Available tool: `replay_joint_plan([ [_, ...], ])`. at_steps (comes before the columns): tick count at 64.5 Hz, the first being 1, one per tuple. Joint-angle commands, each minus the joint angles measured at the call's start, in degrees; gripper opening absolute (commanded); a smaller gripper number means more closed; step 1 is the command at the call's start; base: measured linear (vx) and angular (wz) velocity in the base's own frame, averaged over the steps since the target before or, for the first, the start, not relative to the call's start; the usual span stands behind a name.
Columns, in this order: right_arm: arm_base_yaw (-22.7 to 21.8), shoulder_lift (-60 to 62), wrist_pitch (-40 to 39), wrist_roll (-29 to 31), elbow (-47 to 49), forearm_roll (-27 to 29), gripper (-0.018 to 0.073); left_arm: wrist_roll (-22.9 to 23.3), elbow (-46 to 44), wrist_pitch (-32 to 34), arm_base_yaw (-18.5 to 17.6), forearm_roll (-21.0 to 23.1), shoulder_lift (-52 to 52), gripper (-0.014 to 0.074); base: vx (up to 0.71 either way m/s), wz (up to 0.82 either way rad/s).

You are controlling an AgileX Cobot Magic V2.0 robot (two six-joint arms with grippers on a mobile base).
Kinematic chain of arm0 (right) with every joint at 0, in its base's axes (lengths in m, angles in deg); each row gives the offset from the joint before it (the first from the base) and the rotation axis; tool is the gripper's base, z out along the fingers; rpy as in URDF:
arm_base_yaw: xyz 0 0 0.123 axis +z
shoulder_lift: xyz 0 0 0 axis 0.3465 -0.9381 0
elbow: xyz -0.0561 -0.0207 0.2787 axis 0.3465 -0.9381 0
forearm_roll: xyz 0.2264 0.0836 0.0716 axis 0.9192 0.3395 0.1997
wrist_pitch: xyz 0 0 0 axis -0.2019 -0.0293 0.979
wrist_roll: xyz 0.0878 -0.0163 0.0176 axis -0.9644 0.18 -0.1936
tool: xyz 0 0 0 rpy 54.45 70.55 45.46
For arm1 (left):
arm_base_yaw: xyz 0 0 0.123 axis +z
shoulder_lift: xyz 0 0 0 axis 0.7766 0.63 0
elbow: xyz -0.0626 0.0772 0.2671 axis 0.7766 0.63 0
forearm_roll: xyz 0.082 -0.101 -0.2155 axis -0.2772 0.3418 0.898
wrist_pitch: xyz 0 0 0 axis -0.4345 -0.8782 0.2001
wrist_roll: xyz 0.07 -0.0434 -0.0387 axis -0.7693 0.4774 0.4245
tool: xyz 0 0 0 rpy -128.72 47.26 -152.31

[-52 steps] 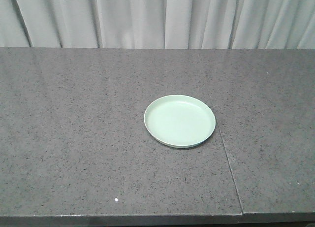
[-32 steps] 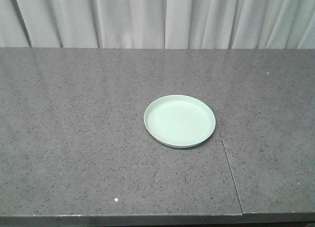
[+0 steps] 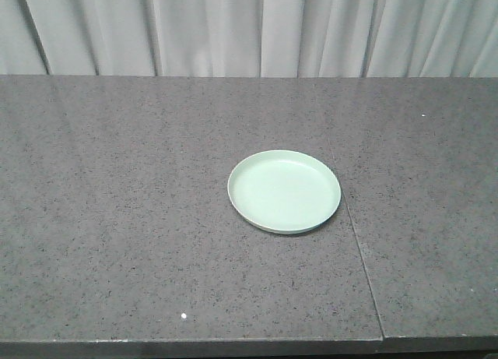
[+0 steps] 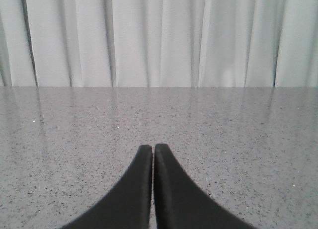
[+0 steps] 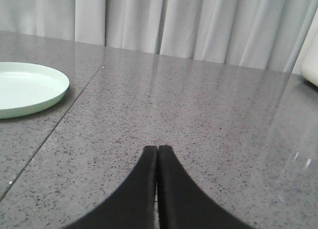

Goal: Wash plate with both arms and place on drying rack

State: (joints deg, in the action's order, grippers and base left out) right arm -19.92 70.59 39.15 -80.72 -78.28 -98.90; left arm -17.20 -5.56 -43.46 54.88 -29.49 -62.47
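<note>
Right tool [image 5: 157, 148], closed on nothing, has the plate [image 5: 25, 87] lying flat on the counter [image 5: 198, 114] to its far left; left tool [image 4: 152, 147] (closed too, empty) sees no plate, so the right one looks nearer.

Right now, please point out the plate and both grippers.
plate [image 3: 284, 191], front view, centre of its floor.
left gripper [image 4: 152, 148], left wrist view, between its shut fingertips.
right gripper [image 5: 157, 149], right wrist view, between its shut fingertips.
</note>
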Motion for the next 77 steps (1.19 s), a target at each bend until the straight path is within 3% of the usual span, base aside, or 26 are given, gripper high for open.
replay_joint_plan([
  [1, -0.2, 0.8, -4.2, 1.6, -1.0, -1.9, -0.0009, 0.5, 0.9, 4.2, 0.1, 0.3, -0.9, -0.0006, 0.0, 0.0],
  [17, -0.2, 0.8, -7.8, 0.2, -1.0, -1.3, -0.0009, 0.5, 0.9, 4.2, 0.1, 0.3, -0.9, -0.0006, 0.0, 0.0],
  [27, -0.2, 0.8, -17.0, -9.7, -1.0, 8.0, -0.0009, 0.5, 0.9, 4.2, 0.1, 0.3, -0.9, -0.0006, 0.0, 0.0],
  [39, -0.2, 0.8, -26.1, -16.6, -1.0, 17.4, -0.0009, 0.5, 0.9, 4.2, 0.1, 0.3, -0.9, -0.0006, 0.0, 0.0],
  [58, -0.2, 0.8, -36.9, -20.5, -0.8, 27.3, -0.0006, 0.5, 0.9, 4.2, 0.1, 0.3, -0.9, -0.0006, 0.0, 0.0],
  [62, -0.2, 0.8, -34.6, -24.1, 0.1, 27.6, -0.0005, 0.5, 0.9, 4.2, 0.1, 0.3, -0.9, -0.0006, 0.0, 0.0],
  [67, -0.2, 0.5, -25.4, -28.1, 4.3, 25.4, -0.0005, 0.5, 0.9, 4.2, 0.1, 0.3, -0.9, -0.0006, 0.0, 0.0],
  [77, -0.1, -5.3, -4.0, -26.9, 20.0, 12.1, 0.0006, 0.5, 0.9, 4.2, 0.1, 0.3, -0.9, -0.0006, 0.0, 0.0],
])
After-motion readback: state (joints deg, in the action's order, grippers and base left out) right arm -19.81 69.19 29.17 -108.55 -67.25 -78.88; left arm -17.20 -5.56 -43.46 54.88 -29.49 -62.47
